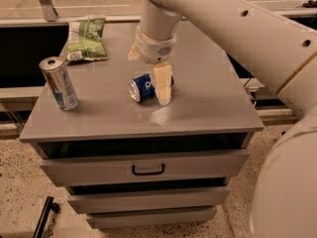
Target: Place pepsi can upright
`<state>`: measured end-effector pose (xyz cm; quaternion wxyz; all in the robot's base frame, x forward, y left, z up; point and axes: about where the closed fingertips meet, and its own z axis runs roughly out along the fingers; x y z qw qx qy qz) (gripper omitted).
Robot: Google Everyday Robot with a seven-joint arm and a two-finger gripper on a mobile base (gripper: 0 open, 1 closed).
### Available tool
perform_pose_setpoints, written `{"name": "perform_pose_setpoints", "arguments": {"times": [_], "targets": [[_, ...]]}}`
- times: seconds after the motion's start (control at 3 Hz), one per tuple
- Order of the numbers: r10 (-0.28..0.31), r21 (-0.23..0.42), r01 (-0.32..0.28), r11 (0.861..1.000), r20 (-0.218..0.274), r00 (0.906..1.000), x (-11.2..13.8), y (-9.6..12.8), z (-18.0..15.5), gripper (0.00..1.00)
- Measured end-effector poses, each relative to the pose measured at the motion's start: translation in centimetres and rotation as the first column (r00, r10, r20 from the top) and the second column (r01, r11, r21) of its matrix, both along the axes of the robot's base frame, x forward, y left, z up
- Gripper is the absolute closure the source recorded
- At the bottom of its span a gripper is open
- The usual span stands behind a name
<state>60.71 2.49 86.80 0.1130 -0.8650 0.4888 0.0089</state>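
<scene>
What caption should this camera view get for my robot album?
Gripper at the pepsi can lying sideways on the grey cabinet.

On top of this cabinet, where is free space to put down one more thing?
Widest bare patch: the cabinet top right of the pepsi can and the gripper above it, up to the right edge. Also the front strip. Crowded: left side, with silver can and green bag.

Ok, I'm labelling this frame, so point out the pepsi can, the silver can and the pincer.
pepsi can point(144, 87): camera view, blue side wall.
silver can point(61, 86): camera view, side wall.
pincer point(147, 80): camera view, its middle, down over the pepsi can.
</scene>
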Motion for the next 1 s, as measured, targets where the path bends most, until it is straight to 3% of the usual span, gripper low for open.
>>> {"name": "perform_pose_setpoints", "arguments": {"times": [0.33, 1.0], "targets": [[-0.022, -0.008, 0.022, 1.000, 0.005, 0.9998, 0.6, -0.7, -0.4, 0.00], [-0.003, -0.006, 0.003, 1.000, 0.001, 1.0000, 1.2, -1.9, -1.4, 0.00]]}}
